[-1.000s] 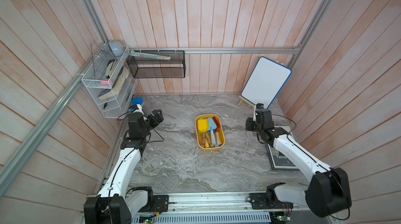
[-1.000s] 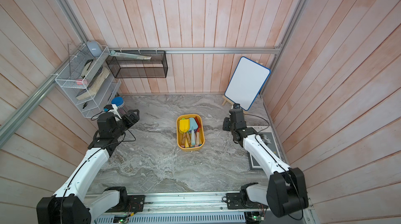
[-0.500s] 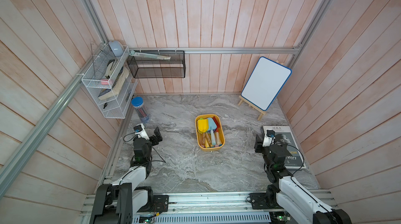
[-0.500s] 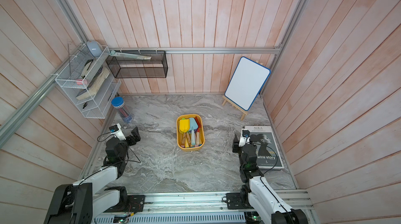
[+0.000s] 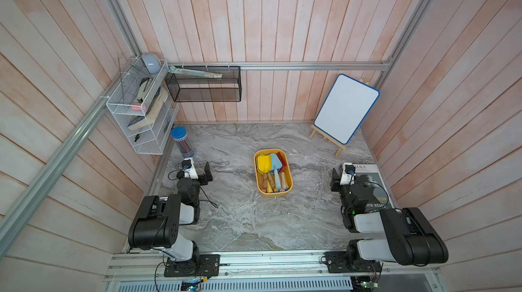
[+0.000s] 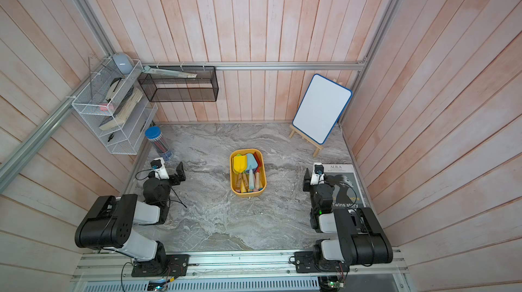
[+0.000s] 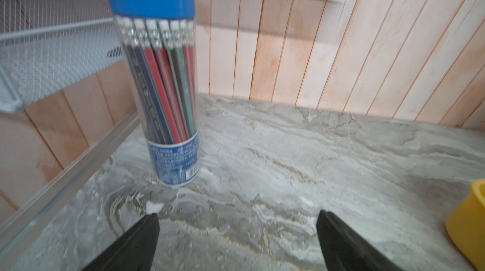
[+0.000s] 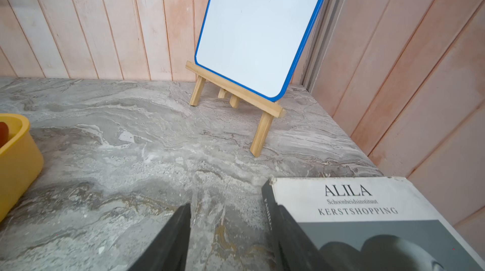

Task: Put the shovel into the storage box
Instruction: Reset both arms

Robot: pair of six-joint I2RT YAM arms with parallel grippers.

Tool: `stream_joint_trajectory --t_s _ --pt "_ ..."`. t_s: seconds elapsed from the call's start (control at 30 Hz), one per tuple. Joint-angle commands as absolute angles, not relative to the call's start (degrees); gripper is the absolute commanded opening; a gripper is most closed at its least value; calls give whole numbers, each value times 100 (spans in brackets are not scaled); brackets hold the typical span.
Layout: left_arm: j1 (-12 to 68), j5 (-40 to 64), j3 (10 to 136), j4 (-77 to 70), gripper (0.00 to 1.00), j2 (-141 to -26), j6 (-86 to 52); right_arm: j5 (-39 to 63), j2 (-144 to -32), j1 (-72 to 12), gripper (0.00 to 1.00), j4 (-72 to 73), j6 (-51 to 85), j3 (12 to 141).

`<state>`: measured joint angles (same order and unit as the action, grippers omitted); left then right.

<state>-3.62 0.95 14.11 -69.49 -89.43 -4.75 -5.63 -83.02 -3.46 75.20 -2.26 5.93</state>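
Box (image 5: 275, 194) mid-table holds the yellow shovel (image 5: 264, 163), blue shovel (image 5: 274, 160) and red shovel (image 5: 281, 160), handles toward 6 o'clock. Tube (image 5: 182, 142) at 10 o'clock is full of pencils (image 7: 162, 78). Left gripper (image 7: 236, 219) at 9 o'clock, jaws spread wide, empty. Right gripper (image 8: 231, 212) at 3 o'clock, jaws apart, empty.

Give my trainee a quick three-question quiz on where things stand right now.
1. True or false: the shallow yellow plastic storage box already holds colourful toy shovels with wooden handles.
2. The left gripper is: A open and empty; B shut on a shovel; C shut on the box rim.
3. Fill in: the clear plastic pencil tube with a blue lid stands nearest the ____ gripper.
Key: 1 true; 2 A; 3 left.
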Motion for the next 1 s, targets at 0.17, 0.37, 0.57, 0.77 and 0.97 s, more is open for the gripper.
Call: stream_joint_trajectory --t_s 0.17,0.37,0.57,0.77,0.97 --pt "-396 288 1434 -6946 100 -8936 -334 -212 -8939 296 95 7651 312 1217" --pt "-387 283 1433 -6942 100 -8930 -325 -205 -8960 288 98 7793 283 1162" --pt "-368 827 1591 -6651 100 -8942 -79 -219 -8937 282 98 7724 290 1170" --pt "-364 827 1626 -6613 100 -8960 -79 -223 -8934 279 98 7730 282 1169" --pt "-368 832 1591 -6664 100 -8943 -79 -211 -8932 281 98 7709 273 1184"
